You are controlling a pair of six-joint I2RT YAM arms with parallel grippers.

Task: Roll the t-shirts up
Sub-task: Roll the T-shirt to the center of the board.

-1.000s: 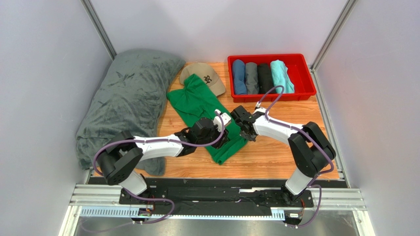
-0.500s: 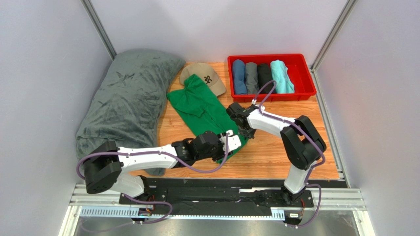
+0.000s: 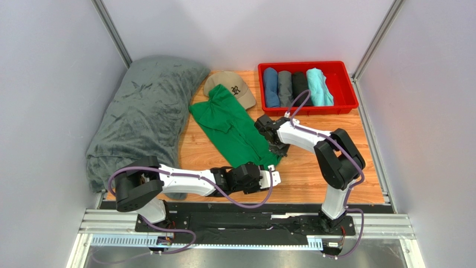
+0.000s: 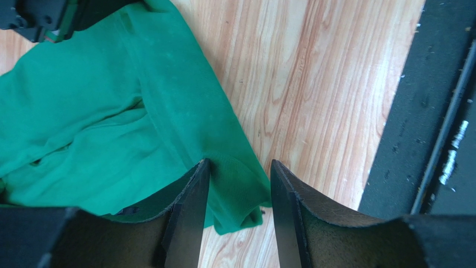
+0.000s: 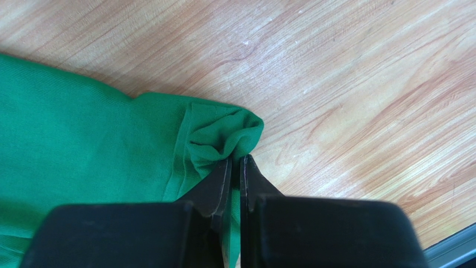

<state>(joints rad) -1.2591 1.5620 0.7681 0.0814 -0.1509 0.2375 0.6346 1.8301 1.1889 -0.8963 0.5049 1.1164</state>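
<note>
Nearest the arm bases, the left pincer (image 4: pixel 239 167) is held low over the bench (image 3: pixel 313 173), with its arm stretched along the near edge. Its fingers are set apart, and the near corner of the green shirt (image 3: pixel 232 125) lies between them. Whether the cloth is touched by either finger cannot be told.

A little farther in, on the shirt's right edge, the right pincer (image 5: pixel 236 159) is found with its fingers pressed together. A small bunched fold of the green hem is clamped at their tips, and bare wood is seen just beyond that fold.

The green shirt is laid out on the middle of the bench as a long, narrow folded band, not rolled. It runs on a slant from the near corner by the left pincer to the far left. Its far end is laid against the cap (image 3: pixel 239 85), and its left side is just beside the blanket (image 3: pixel 145 106), which is heaped along the left wall.

At the far right, four rolled shirts (image 3: pixel 285 88) are packed side by side in the tray (image 3: pixel 306 65): blue, grey, black and turquoise.
</note>
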